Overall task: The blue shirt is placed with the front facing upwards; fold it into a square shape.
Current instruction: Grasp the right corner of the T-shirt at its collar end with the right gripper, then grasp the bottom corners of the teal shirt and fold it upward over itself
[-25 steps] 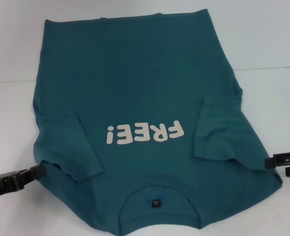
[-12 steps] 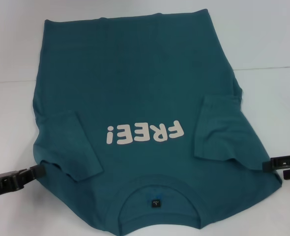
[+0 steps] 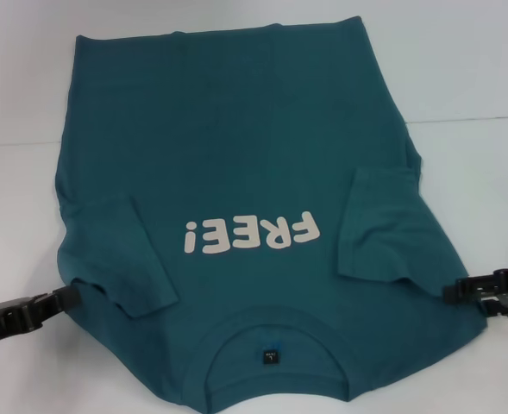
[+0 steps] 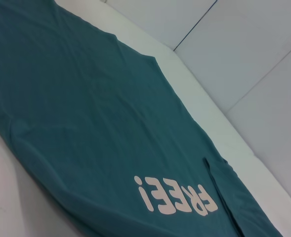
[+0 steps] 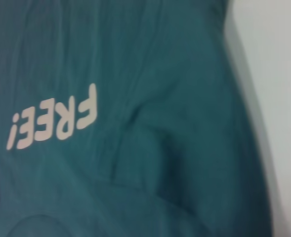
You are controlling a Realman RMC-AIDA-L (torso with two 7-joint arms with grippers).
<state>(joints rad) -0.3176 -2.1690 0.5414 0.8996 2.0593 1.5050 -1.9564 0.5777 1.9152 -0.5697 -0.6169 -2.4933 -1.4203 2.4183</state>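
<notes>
Your two hands sit at the shirt's lower corners, one on each side.

The blue shirt (image 3: pixel 236 172) lies front up across the white tabletop (image 3: pixel 469 78), filling most of the head view, with the collar (image 3: pixel 271 345) at the bottom centre and the hem along the top. Both sleeves are folded inward onto the body, either side of the cream "FREE!" lettering (image 3: pixel 249 233), which reads upside down to you. Your left hand (image 3: pixel 64 299) reaches in low from the bottom left of the frame, its tip touching the shirt's edge beside the folded left sleeve. Your right hand (image 3: pixel 454 291) comes in from the lower right edge, its tip at the shirt's edge just below the right sleeve. You cannot tell whether your left hand is open, closed or pinching cloth, but your right hand is open.
</notes>
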